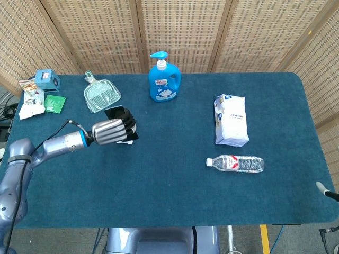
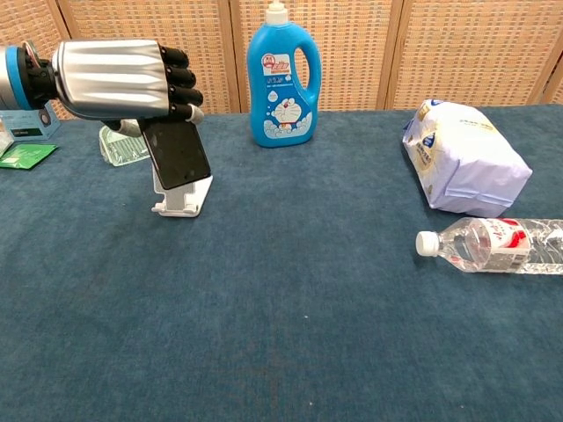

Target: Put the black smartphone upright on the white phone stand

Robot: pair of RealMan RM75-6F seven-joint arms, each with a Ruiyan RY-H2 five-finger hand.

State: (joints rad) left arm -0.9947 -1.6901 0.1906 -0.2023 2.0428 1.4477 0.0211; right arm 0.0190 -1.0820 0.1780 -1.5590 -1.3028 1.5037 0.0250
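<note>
- Black smartphone point(image 2: 179, 154): grasped near-upright by the left hand point(image 2: 119, 79), lower edge at the white phone stand point(image 2: 180, 200).
- Risk: if released before seating, the phone may slide off or tip the light stand onto the worktop point(image 2: 281, 308).
- Right hand: fingertips seen at the right edge.

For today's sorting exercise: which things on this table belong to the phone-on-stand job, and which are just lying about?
Belong to the job:
left hand
smartphone
phone stand

Lying about:
detergent bottle
water bottle
white packet
dustpan
small boxes and packets
</note>
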